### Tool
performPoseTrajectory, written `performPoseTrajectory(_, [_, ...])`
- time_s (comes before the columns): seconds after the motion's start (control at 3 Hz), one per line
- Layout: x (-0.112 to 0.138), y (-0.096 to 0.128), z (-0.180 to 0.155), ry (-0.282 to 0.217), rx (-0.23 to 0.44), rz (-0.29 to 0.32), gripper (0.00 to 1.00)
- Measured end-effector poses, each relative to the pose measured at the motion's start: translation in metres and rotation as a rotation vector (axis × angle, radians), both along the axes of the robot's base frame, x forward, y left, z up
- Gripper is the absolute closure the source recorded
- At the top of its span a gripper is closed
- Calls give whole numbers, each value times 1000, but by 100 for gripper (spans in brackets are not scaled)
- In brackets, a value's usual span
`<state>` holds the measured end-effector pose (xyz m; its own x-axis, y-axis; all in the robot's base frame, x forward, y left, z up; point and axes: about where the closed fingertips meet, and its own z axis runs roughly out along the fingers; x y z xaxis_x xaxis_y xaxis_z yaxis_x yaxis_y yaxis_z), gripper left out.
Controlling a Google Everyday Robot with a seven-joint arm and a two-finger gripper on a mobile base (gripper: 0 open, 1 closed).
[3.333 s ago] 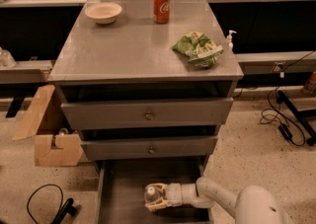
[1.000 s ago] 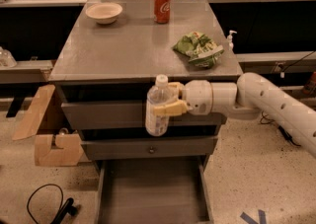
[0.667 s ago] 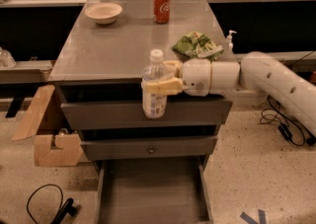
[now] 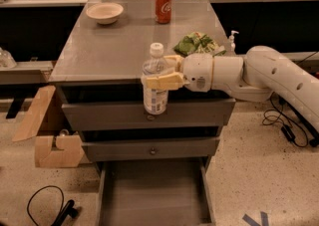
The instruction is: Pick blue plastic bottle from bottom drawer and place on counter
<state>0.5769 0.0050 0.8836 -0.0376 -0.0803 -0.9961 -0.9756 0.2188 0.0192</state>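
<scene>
The blue plastic bottle (image 4: 155, 80) is clear with a white cap and a pale label. My gripper (image 4: 162, 74) is shut on it around its upper body and holds it upright in the air in front of the counter's front edge, at the height of the top. The counter (image 4: 119, 46) is the grey top of the cabinet. The bottom drawer (image 4: 154, 195) stands pulled open below, with a bare grey floor. My white arm comes in from the right.
On the counter stand a white bowl (image 4: 104, 12) at the back left, a red soda can (image 4: 163, 5) at the back, a green chip bag (image 4: 198, 44) and a small pump bottle (image 4: 232, 41) at the right. A cardboard box (image 4: 47, 133) and cables lie on the floor left.
My gripper has lifted the bottle from in front of the upper drawer to the level of the counter's front edge. Earlier it was down in the bottom drawer.
</scene>
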Motion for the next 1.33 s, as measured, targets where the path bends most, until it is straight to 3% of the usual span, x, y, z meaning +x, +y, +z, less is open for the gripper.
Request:
performPoseTrajectory(0.33, [9,5,21,-2,19,-39,100])
performPoseTrajectory(0.67, [41,15,61,-4,29,-126,100])
performPoseTrajectory(1.0, [106,30,95,2,76,-269,100])
performPoseTrajectory(1.33, [147,36,104,2,107,-371,100])
